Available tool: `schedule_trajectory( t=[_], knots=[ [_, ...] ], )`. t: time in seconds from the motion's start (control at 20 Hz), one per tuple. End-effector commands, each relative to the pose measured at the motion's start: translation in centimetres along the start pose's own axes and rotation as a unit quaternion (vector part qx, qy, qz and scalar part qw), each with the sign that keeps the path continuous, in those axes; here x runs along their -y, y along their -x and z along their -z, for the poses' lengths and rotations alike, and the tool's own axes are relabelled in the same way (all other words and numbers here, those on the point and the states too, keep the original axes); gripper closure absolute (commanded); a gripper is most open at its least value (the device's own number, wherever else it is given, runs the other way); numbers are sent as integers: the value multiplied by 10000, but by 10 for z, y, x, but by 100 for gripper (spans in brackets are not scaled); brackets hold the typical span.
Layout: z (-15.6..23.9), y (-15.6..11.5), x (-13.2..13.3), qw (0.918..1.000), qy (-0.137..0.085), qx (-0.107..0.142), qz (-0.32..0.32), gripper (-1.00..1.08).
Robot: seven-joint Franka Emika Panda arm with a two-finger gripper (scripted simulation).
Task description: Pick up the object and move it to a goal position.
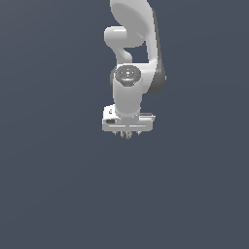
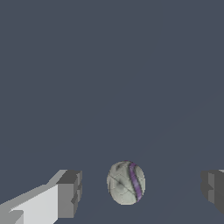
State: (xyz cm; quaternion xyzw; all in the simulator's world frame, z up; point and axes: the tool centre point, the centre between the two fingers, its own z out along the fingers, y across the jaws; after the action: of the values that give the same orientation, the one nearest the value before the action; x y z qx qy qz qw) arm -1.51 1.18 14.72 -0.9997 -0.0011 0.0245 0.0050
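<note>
So far nothing of the task looks finished: the object, a small pale grey ball with thin dark cracks and a purple stripe, lies free on the plain dark worktop and has not been lifted. In the wrist view it sits in the gap between the two fingers of the gripper, nearer one pad than the other, and touches neither. The jaws are spread wide and hold nothing. In the exterior view the arm hangs straight down over the middle of the worktop, with the gripper low at its end; a small rounded shape just under the hand there may be the ball, but it is too small to tell. No edge or corner of the worktop shows in either view, so the ball's place can be given only as somewhere on the open surface below the hand. No goal marker is visible either, so where the ball must end up cannot be read from these views. By my reading the approach is made and the grasp is the step in hand. Left to do are settling the pads to the ball's sides, closing on it, lifting it and carrying it to the goal. A round ball may roll off if one pad reaches it first.
</note>
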Motion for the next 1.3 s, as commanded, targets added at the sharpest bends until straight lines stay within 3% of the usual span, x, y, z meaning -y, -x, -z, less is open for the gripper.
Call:
schedule_trajectory(
  t=[0.0,0.45,1.25],
  knots=[
    [0,0,0,10000,0,0,0,-92],
    [0,0,-31,9996,112,-55,-237,-92],
    [-5,4,-27,9977,94,-65,-665,-92]
  ],
)
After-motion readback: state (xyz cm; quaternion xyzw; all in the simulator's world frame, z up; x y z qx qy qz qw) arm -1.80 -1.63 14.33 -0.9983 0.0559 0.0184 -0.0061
